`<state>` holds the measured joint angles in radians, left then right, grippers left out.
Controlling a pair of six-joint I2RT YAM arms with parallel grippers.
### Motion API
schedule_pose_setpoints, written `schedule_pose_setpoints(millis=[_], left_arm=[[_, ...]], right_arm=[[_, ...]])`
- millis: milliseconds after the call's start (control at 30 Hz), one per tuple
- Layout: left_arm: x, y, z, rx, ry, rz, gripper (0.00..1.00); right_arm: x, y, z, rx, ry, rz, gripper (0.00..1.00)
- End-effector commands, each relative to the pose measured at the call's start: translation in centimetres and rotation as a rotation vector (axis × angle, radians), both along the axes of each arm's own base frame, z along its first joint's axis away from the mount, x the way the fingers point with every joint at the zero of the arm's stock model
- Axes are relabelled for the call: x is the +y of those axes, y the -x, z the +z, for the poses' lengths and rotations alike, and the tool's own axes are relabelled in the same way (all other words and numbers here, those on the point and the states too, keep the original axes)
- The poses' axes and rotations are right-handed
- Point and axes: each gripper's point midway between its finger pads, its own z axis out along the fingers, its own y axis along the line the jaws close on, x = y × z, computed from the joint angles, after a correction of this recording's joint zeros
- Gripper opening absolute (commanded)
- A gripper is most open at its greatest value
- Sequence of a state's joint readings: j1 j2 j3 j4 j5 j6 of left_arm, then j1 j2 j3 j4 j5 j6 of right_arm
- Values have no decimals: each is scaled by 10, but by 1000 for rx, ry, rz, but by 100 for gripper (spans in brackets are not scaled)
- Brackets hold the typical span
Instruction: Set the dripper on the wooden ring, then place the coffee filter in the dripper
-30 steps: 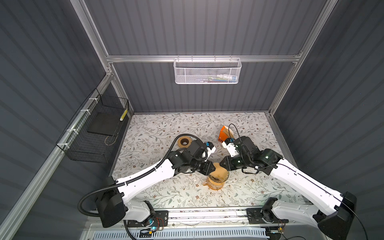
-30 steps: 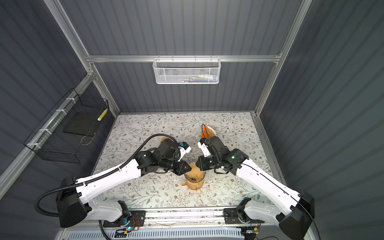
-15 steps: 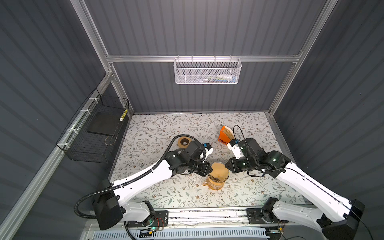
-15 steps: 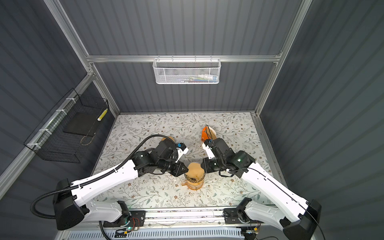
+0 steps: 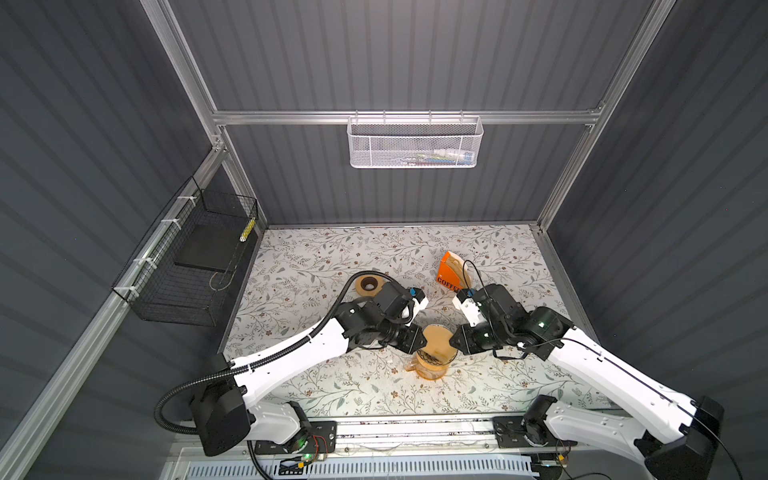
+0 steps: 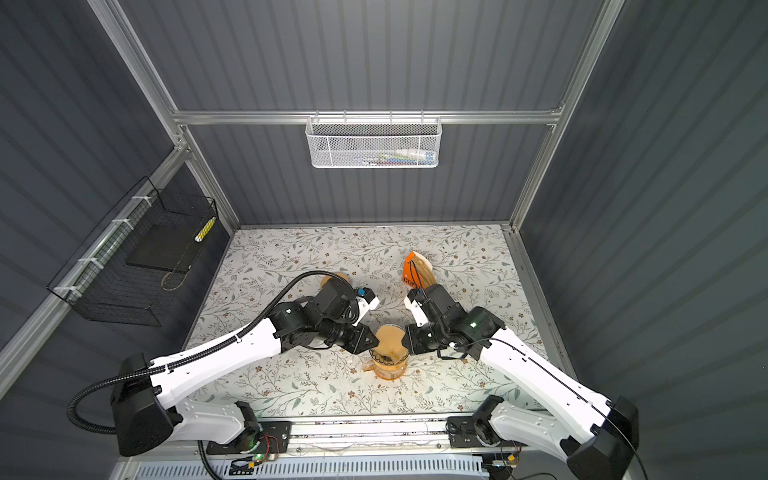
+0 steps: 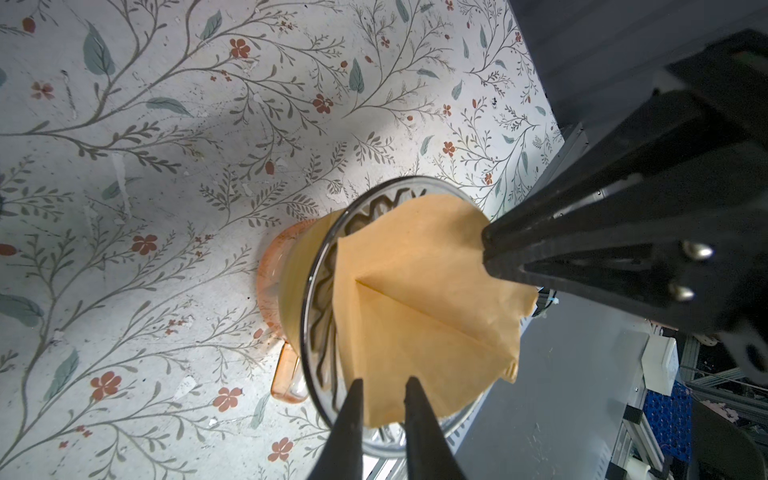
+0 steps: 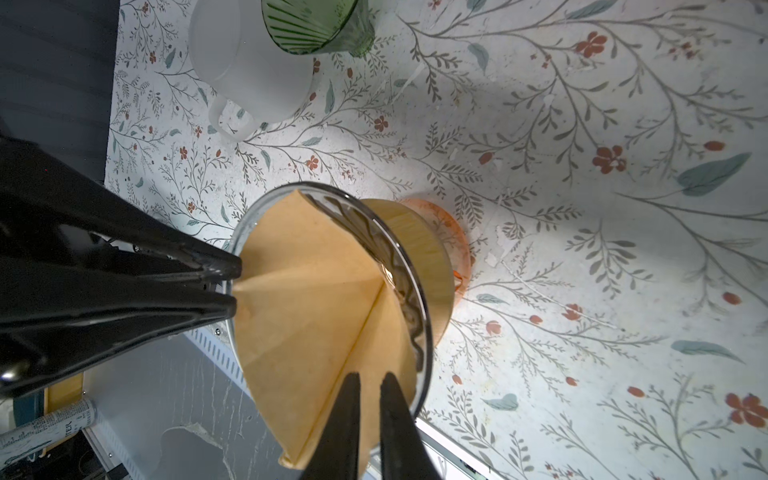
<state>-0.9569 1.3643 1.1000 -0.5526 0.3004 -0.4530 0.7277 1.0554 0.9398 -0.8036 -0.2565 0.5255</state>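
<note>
The tan paper coffee filter (image 5: pixel 436 337) (image 6: pixel 388 338) stands as a half-opened cone in the clear glass dripper (image 7: pixel 324 291) (image 8: pixel 411 299), which rests by a wooden collar on an orange glass server (image 5: pixel 430 371). Part of the filter rises above the rim. My left gripper (image 7: pixel 384 388) (image 5: pixel 423 338) is at the filter's left edge. My right gripper (image 8: pixel 370 380) (image 5: pixel 452 341) is at the opposite edge. Both sets of jaws stand nearly together with paper between them.
An orange coffee filter box (image 5: pixel 451 272) and a tape roll (image 5: pixel 369 284) lie behind the arms. A green ribbed glass (image 8: pixel 316 25) and a frosted cup (image 8: pixel 249 62) stand nearby. A white mesh basket (image 5: pixel 415 143) and a black wire basket (image 5: pixel 195 266) hang on the walls.
My right arm moved a little to the right and down, its gripper staying at the filter's right edge. My left gripper shifted slightly down and left, staying at the filter.
</note>
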Motion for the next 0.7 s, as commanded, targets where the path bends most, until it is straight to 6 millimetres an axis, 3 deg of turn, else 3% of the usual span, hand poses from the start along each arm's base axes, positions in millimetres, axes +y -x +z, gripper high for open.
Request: schedule_pose_setpoints(millis=[0,667], left_arm=[[-1,6,-10,37,-11,-9,20],[-5,8,-11,49,-14,-40,20]], right_arm=[[3,2,-6,20,-8,-5,14],[4,-8,-12,-4,103,12,14]])
